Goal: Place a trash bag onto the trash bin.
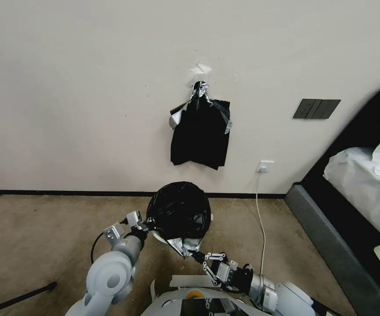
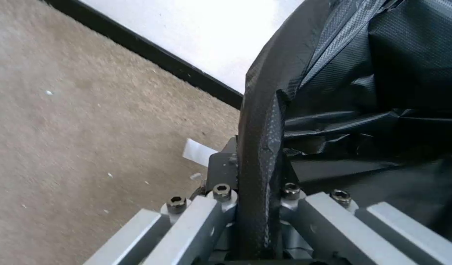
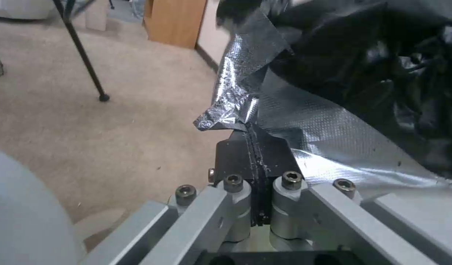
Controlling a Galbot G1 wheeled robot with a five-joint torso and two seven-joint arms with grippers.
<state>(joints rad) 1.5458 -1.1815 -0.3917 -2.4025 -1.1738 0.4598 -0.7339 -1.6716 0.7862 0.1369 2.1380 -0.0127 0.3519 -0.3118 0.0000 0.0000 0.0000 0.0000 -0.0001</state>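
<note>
Glossy black trash bag (image 1: 180,210) with silvery sheen at its pinched edges, cream-white trash bin (image 1: 159,238) rim, beige carpet (image 1: 45,228), off-white wall (image 1: 88,87), black baseboard (image 1: 66,192).

The glossy, crinkled black plastic trash bag (image 1: 180,211) billows over the small cream-white round trash bin (image 1: 160,238), hiding all but a sliver of rim. The left gripper (image 1: 146,225) pinches the bag's left edge; the right gripper (image 1: 197,256) clamps a silvery corner at its near side. On the wall above hangs a flat bundle of black bags (image 1: 200,131).
</note>
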